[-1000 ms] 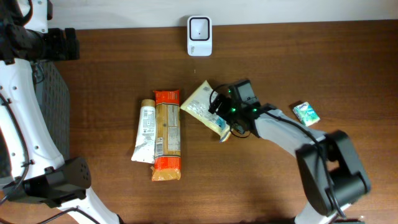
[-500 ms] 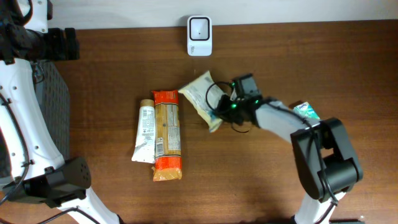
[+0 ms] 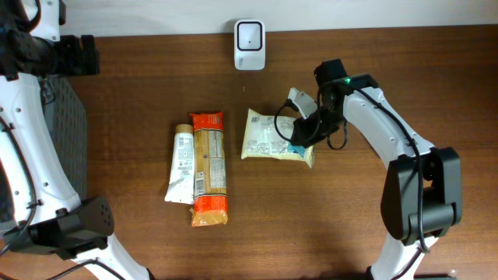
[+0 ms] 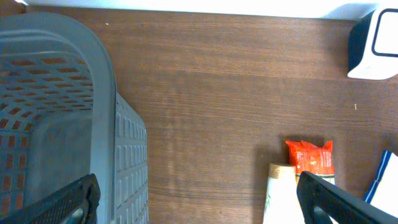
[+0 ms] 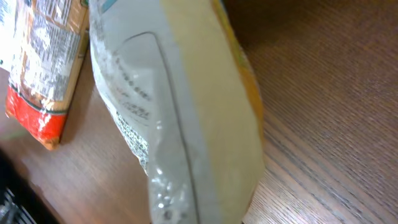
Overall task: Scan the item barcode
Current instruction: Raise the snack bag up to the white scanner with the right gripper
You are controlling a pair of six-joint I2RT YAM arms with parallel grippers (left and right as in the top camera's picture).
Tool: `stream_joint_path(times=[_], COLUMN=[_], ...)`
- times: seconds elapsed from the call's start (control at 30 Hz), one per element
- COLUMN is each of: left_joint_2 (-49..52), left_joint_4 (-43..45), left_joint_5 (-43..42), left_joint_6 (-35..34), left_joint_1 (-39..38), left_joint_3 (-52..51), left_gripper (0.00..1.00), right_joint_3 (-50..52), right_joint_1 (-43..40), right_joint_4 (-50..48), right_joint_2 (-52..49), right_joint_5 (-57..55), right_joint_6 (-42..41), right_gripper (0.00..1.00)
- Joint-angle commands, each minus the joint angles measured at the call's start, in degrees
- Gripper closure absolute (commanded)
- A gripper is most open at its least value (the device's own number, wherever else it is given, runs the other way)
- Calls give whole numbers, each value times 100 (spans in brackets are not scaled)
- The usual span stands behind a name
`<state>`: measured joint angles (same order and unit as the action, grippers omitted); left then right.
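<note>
The item, a pale yellow and white printed pouch (image 3: pixel 272 134), is at mid-table below the white barcode scanner (image 3: pixel 250 34), which stands at the far edge. My right gripper (image 3: pixel 302 134) is shut on the pouch's right end. In the right wrist view the pouch (image 5: pixel 186 106) fills the middle of the frame, tilted above the wood, and hides the fingers. My left gripper (image 4: pixel 200 204) hangs open and empty over the table's left side, between the basket and the packs.
A white tube (image 3: pixel 180 163) and an orange-ended snack pack (image 3: pixel 208 167) lie side by side left of the pouch. A small green and white packet (image 3: pixel 383 141) sits at the right. A grey slatted basket (image 4: pixel 56 118) stands at the left edge.
The right gripper has closed on the pouch and swung it round from a slanted lie to level, a little further right. The left arm has not moved.
</note>
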<state>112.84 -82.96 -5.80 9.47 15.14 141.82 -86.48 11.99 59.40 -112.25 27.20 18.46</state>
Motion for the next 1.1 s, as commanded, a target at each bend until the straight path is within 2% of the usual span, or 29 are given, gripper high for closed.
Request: stream_joint_path(times=[0.0,0.13,0.37,0.53,0.7,0.73,0.77,0.87,0.9,1.0,1.03,1.07], left_joint_2=[-11,-11,-11,-11,-11,-11,-11,-11,-11,-11,-11,-11], left_joint_4=[11,11,11,11,11,11,11,11,11,11,11,11], left_joint_5=[-46,-46,-46,-44,-46,-46,-46,-46,-46,-46,-46,-46], left_joint_6=[92,92,92,92,92,92,92,92,92,92,92,92], left_joint_1=[4,4,4,4,4,4,4,4,4,4,4,4], left_joint_3=[24,24,24,24,24,24,24,24,24,24,24,24], left_gripper=[1,1,1,1,1,1,1,1,1,1,1,1], right_joint_3=[-708,-2326,-3888,-4019,-4019,-4019,-4017,-4017,-4017,-4017,-4017,-4017], right_joint_1=[37,31,-81,-857,-1401,-1394,-1338,-907,-743,-68,332,546], right_joint_4=[516,1626,3147,3606,3598,3480,3156,1567,1202,197,-299,-516], right_joint_2=[4,4,46,116,116,116,111,55,33,9,-39,-72], right_joint_5=[173,1071,2507,2833,2660,2514,2194,177,-459,-2531,-3759,-4413], right_joint_6=[675,1486,2931,3407,3423,3379,2959,1008,734,708,1008,1338], right_gripper=[96,96,96,96,96,96,96,96,96,96,96,96])
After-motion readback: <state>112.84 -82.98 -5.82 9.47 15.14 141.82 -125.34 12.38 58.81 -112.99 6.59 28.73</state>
